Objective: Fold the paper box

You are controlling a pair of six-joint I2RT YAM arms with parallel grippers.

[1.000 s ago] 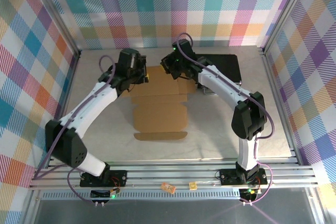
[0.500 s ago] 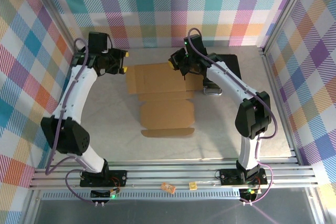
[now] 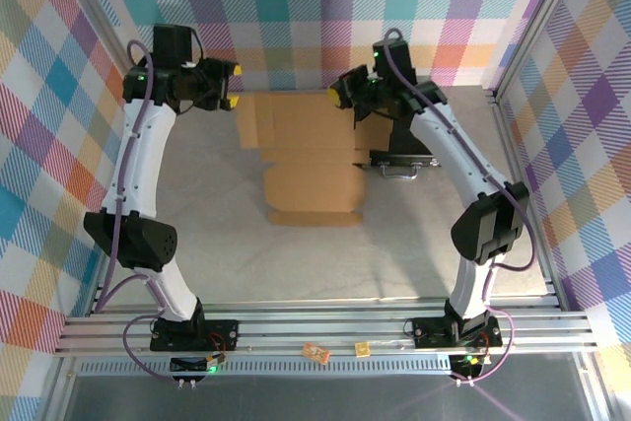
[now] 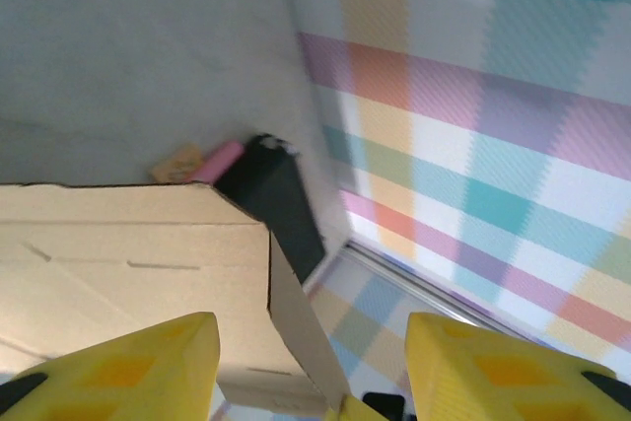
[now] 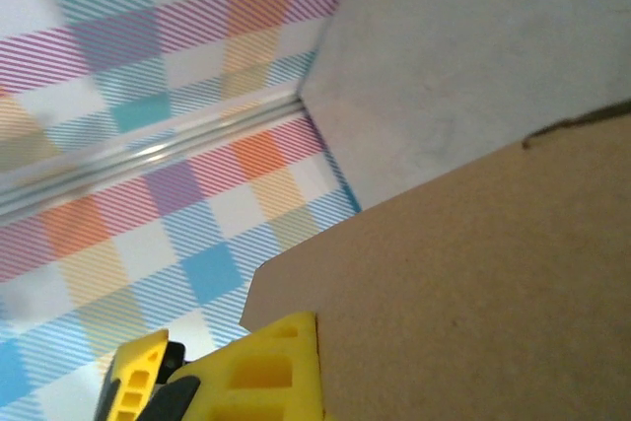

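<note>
Left claw: fingers spread, with the sheet's far-left edge between them. It has drawn out leftward since a second ago.
Right claw: pressed together, pinching the sheet's far-right corner. It has shifted toward the back wall.
Paper box: an unfolded sheet spanning both claws and trailing nearward from them onto the worktop. It has been carried farther back than before.

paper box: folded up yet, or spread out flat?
Spread, not folded: the paper box is one open sheet, panels and flaps laid out, no box shape formed. The right gripper grips its far corner.
</note>
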